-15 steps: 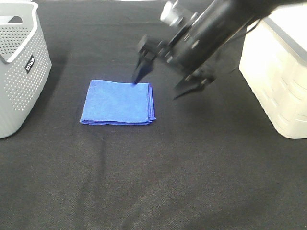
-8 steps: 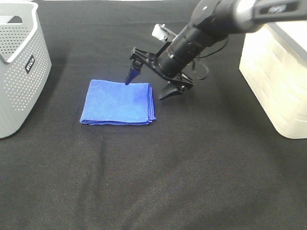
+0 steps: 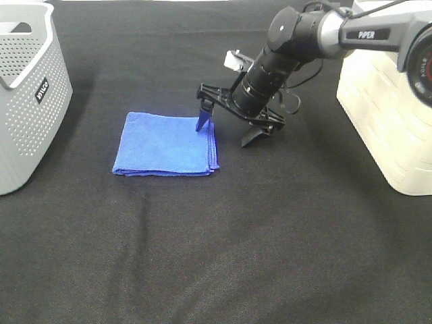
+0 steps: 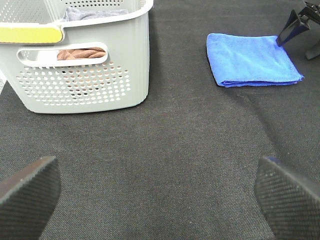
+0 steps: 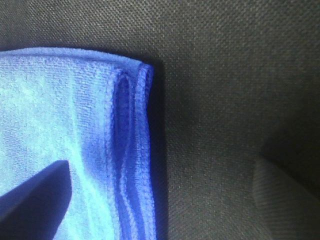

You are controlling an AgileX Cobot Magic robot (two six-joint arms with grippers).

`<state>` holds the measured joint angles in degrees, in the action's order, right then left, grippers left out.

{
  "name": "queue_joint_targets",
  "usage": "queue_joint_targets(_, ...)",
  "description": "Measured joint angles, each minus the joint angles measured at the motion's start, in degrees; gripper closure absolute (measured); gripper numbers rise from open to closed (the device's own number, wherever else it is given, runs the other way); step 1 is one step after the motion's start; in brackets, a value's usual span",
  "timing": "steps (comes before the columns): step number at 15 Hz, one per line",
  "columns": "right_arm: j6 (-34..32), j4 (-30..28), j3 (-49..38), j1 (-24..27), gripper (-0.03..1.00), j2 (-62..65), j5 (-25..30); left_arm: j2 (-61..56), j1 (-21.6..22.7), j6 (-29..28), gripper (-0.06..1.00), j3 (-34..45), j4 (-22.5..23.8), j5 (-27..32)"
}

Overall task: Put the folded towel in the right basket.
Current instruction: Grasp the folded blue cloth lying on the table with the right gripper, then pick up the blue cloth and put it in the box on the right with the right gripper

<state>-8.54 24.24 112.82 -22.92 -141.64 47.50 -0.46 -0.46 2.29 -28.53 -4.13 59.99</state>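
The folded blue towel lies flat on the black table, left of centre. My right gripper is open and low over the towel's right edge. One finger is over the towel's far right corner, the other over bare cloth to its right. In the right wrist view the towel's layered edge runs between the two fingers of the gripper. The right basket is cream and stands at the right edge. My left gripper is open and empty, far from the towel.
A grey perforated basket stands at the left edge; in the left wrist view this basket holds some cloth. The black tablecloth covers the whole table.
My right gripper has come down to straddle the towel's right edge, and now sits close to the table. The towel has not moved.
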Motion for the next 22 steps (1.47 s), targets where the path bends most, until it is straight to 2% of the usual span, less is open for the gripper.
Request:
queue_joint_targets(1,-0.06,0.86,0.29,0.0,0.03,-0.4,0.17,0.0,0.0,0.0,-0.03,0.0,0.0,0.0)
queue_joint_targets(5,1.72,10.37,1.32,-0.11,0.04,-3.09,0.69,0.0,0.0,0.0,-0.03,0.0,0.0,0.0)
queue_joint_targets(7,1.89,11.92,1.55,-0.74,0.04,-3.78,0.46,0.0,0.0,0.0,-0.03,0.0,0.0,0.0)
queue_joint_targets(10,2.12,14.61,2.41,-6.07,0.06,-5.56,-2.35,0.0,0.0,0.0,-0.03,0.0,0.0,0.0)
queue_joint_targets(12,2.29,15.07,2.46,-9.74,0.14,-5.96,-6.13,0.0,0.0,0.0,-0.03,0.0,0.0,0.0)
queue_joint_targets(13,2.29,15.41,2.46,-10.2,0.22,-6.25,-7.1,0.0,0.0,0.0,-0.03,0.0,0.0,0.0)
queue_joint_targets(15,2.29,15.53,2.46,-10.49,0.52,-6.88,-7.85,0.0,0.0,0.0,-0.03,0.0,0.0,0.0)
queue_joint_targets(16,2.29,15.7,2.46,-10.49,0.71,-7.1,-7.85,0.0,0.0,0.0,-0.03,0.0,0.0,0.0)
queue_joint_targets(17,2.58,15.76,2.46,-10.49,0.74,-7.1,-7.85,0.0,0.0,0.0,-0.03,0.0,0.0,0.0)
queue_joint_targets(21,6.65,14.61,1.78,-10.6,0.75,-4.93,-7.73,0.0,0.0,0.0,-0.03,0.0,0.0,0.0)
queue_joint_targets(22,7.68,13.35,1.03,-9.97,0.75,-3.04,-3.95,0.0,0.0,0.0,-0.03,0.0,0.0,0.0)
